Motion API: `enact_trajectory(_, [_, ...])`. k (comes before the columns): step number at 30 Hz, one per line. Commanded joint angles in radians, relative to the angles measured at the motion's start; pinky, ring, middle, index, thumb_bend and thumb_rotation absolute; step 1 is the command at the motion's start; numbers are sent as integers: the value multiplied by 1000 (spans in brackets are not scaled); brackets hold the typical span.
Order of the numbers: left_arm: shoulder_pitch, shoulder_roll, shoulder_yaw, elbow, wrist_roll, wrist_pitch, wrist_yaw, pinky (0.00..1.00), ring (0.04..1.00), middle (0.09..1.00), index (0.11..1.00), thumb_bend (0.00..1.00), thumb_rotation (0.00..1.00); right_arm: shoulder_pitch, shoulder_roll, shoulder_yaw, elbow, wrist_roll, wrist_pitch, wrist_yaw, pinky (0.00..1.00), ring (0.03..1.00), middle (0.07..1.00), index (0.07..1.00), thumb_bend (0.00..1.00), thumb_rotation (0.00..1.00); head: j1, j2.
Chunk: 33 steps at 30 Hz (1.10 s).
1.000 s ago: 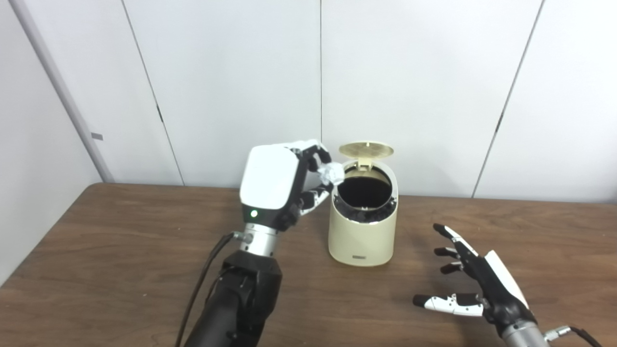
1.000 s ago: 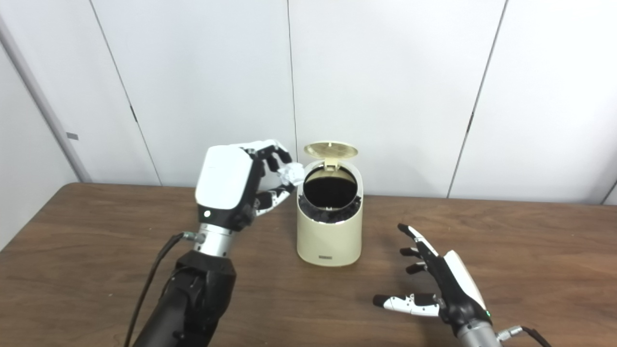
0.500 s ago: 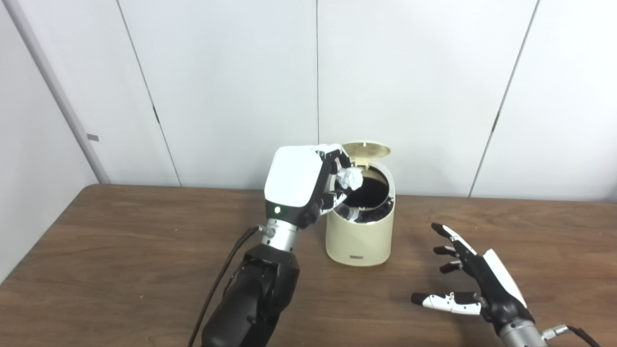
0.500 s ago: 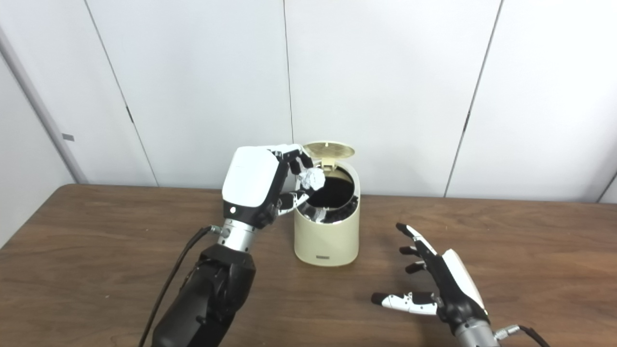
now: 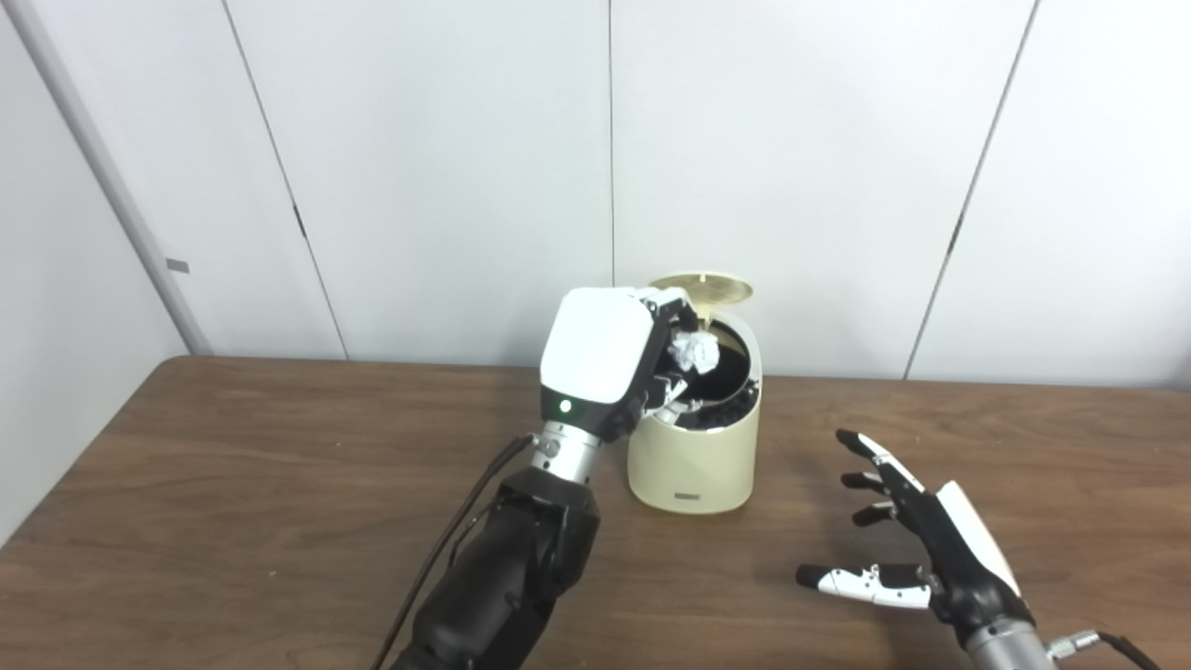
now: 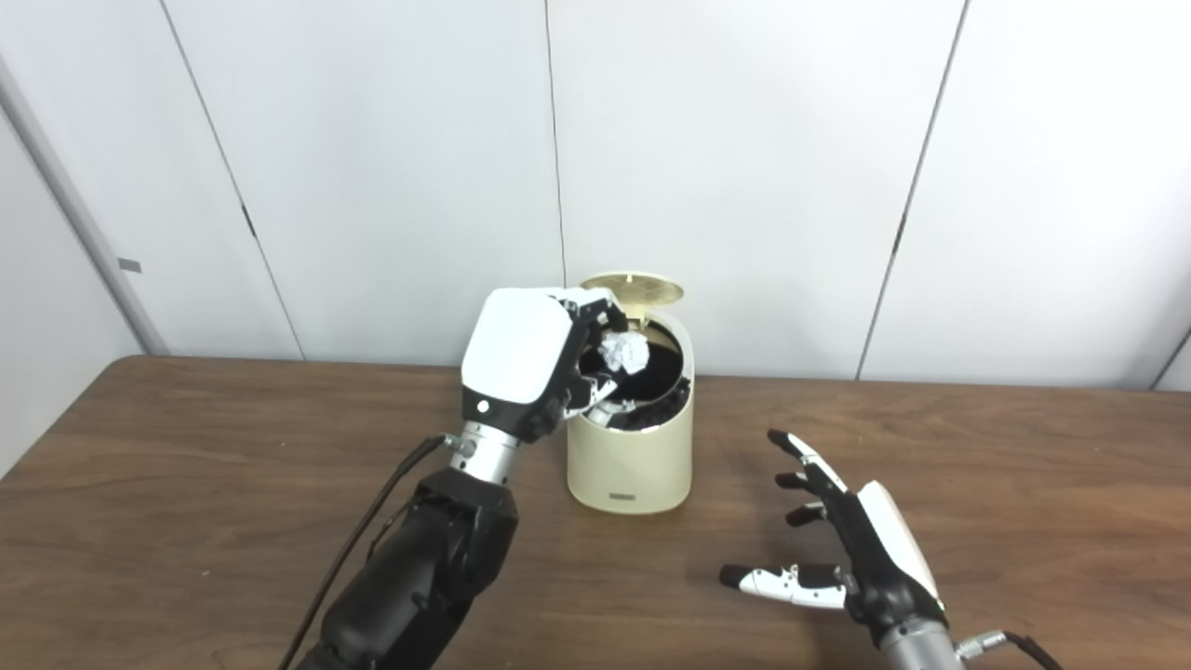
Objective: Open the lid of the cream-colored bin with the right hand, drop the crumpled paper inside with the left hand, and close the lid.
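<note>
1. We are at the second step of the task, the drop. The cream-colored bin (image 5: 693, 447) stands on the desk (image 5: 233, 484) with its lid (image 5: 702, 288) raised at the 12 o'clock side of the opening.
2. The left robot hand (image 5: 609, 358) pinches the crumpled paper (image 5: 695, 353) between its fingertips. The paper sits over the dark mouth of the bin, toward the 9 o'clock part of the rim, above the black liner (image 5: 712, 416).
3. The right robot hand (image 5: 930, 549) waits low over the desk at roughly 4 o'clock from the bin, well apart from it. Its fingers are spread and it holds nothing.
4. We judge that the next move calls for the left robot hand to spread its fingers so the paper falls inside. The paper appears to be far enough over the opening to clear the rim, though we cannot confirm its exact depth from these views.
5. After release, the left robot hand must withdraw toward 9 o'clock before the lid can come down. The closing push then falls at the 12 o'clock side.
6. Compared with the frame one second ago, the left robot hand has travelled toward 3 o'clock: the paper was then outside the rim at 9 o'clock and is now above the opening. The right robot hand and the lid are unchanged.
</note>
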Motion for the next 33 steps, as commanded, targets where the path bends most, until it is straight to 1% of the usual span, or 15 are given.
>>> enact_trajectory(1, [-61, 9, -3, 10, 16, 3, 50, 250, 332, 413, 509, 521, 0, -20, 0, -8, -20, 2, -33, -22, 659, 827, 930, 896, 709, 239, -3, 1])
enact_trajectory(4, [-69, 11, -13, 37, 24, 20, 61, 271, 347, 416, 510, 521, 0, -18, -2, -7, -27, -2, -30, -20, 660, 825, 934, 899, 701, 242, -7, 2])
enact_trajectory(6, [-74, 11, -19, 54, 31, 31, 74, 254, 322, 409, 510, 521, 0, -16, -4, -9, -32, -2, -27, -18, 653, 822, 937, 904, 698, 235, -8, 2])
enact_trajectory(8, [-81, 11, -27, 76, 34, 36, 93, 246, 313, 407, 509, 520, 0, -14, -5, -12, -32, -1, -25, -18, 651, 818, 938, 904, 698, 236, -10, 3])
enact_trajectory(10, [-85, 12, -37, 87, 38, 48, 97, 247, 320, 414, 511, 521, 0, -12, -8, -16, -27, 3, -30, -20, 654, 815, 939, 905, 700, 243, -11, 4])
enact_trajectory(14, [-89, 15, -51, 91, 42, 71, 85, 269, 361, 450, 506, 524, 0, -9, -10, -19, -26, 0, -31, -20, 638, 808, 938, 905, 701, 258, -6, 5])
enact_trajectory(18, [-96, 17, -59, 98, 36, 84, 81, 274, 350, 432, 510, 523, 0, -8, -12, -22, -28, 4, -29, -15, 645, 809, 939, 904, 697, 257, -1, 9])
enact_trajectory(20, [-96, 19, -63, 92, 35, 97, 56, 280, 357, 436, 509, 524, 0, -9, -11, -25, -23, 12, -34, -15, 650, 811, 940, 904, 696, 254, 1, 10])
enact_trajectory(23, [-95, 25, -71, 84, 41, 112, 27, 302, 404, 472, 501, 525, 0, -11, -11, -25, -16, 16, -39, -17, 662, 818, 942, 904, 700, 250, 2, 10])
enact_trajectory(28, [-91, 36, -85, 67, 43, 126, 1, 333, 464, 480, 517, 521, 0, -14, -13, -22, -18, 11, -36, -17, 652, 815, 939, 907, 701, 270, 3, 13])
enact_trajectory(29, [-89, 39, -87, 61, 39, 123, 1, 341, 473, 523, 508, 520, 37, -15, -13, -22, -17, 9, -36, -17, 649, 814, 938, 907, 702, 272, 3, 13])
enact_trajectory(30, [-87, 40, -87, 55, 38, 123, -1, 354, 481, 545, 590, 738, 126, -16, -13, -22, -15, 8, -36, -18, 647, 812, 938, 907, 705, 274, 4, 13])
enact_trajectory(31, [-85, 42, -87, 46, 38, 126, -9, 360, 486, 552, 623, 816, 162, -17, -12, -21, -14, 7, -35, -18, 650, 812, 938, 907, 706, 278, 4, 13])
enact_trajectory(33, [-81, 45, -87, 29, 40, 136, -30, 381, 505, 565, 662, 894, 212, -18, -12, -21, -13, 7, -33, -17, 653, 813, 941, 907, 708, 283, 7, 15])
